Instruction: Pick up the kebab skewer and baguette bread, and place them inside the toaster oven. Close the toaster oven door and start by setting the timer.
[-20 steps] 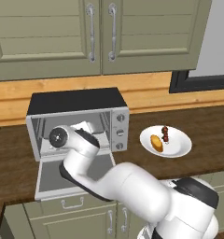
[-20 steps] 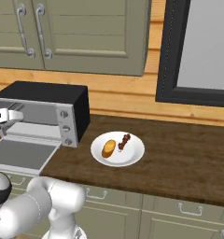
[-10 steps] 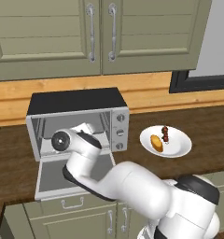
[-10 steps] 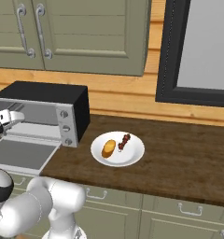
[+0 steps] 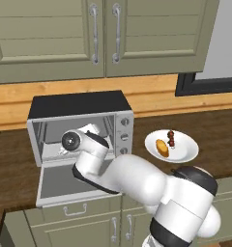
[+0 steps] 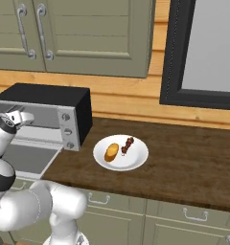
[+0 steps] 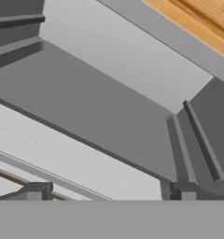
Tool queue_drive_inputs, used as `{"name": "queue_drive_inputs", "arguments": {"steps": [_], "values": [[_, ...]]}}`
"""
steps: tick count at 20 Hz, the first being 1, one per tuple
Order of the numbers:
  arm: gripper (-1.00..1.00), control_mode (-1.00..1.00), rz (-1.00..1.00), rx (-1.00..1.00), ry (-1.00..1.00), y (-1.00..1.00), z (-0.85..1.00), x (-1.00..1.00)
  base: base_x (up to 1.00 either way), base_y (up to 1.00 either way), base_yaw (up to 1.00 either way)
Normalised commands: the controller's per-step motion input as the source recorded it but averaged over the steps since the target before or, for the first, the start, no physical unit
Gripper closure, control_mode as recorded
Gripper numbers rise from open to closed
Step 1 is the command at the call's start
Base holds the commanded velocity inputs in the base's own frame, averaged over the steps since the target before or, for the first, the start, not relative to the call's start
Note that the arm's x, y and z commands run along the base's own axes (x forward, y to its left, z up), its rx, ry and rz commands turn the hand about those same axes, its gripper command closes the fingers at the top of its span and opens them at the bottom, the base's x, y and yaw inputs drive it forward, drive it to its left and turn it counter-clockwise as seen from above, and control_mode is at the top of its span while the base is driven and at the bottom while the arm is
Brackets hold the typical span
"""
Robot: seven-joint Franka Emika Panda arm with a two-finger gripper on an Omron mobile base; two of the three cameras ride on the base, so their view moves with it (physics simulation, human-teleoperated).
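Note:
The toaster oven (image 5: 81, 103) stands on the counter with its door (image 5: 65, 181) dropped flat in front. My gripper (image 5: 90, 129) is at the oven's open mouth, jaws open and empty. In the hand view the gripper (image 7: 110, 193) faces the bare grey oven interior (image 7: 109, 107), fingertips (image 7: 37, 191) wide apart. To the oven's right a white plate (image 5: 185, 152) carries the golden baguette bread (image 5: 161, 147) and the dark red kebab skewer (image 5: 171, 138), side by side. The right base view shows the oven (image 6: 50, 103), my gripper (image 6: 23, 116), the plate (image 6: 136, 160), the bread (image 6: 111, 152) and the skewer (image 6: 127, 145).
Three knobs (image 5: 123, 130) run down the oven's right side. Green wall cabinets (image 5: 103, 34) hang above, over a wooden backsplash. A dark-framed window (image 6: 203, 52) sits at the right. Dark wooden counter (image 6: 184, 162) stretches right of the plate. My own arm (image 5: 132, 178) bulks in front of the open door.
My hand has shifted a little to the right at the oven mouth. The jaws stay open. The plate, bread and skewer have not moved.

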Motion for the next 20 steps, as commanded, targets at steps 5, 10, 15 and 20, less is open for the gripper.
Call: {"name": "queue_drive_inputs", "arguments": {"steps": [5, 10, 15, 20], "values": [[-1.0, -1.0, 0.0, -0.06, 0.0, 0.1, -0.2, 0.03, 0.0, 0.0, 0.0], [-1.0, -1.0, 0.0, -0.04, 0.0, 0.0, -0.02, 0.22, 0.0, 0.0, 0.0], [-1.0, -1.0, 0.0, -0.02, 0.0, 0.0, -0.07, 0.19, 0.0, 0.0, 0.0], [-1.0, -1.0, 0.0, 0.0, 0.0, 0.0, -0.08, 0.21, 0.0, 0.0, 0.0]]}}
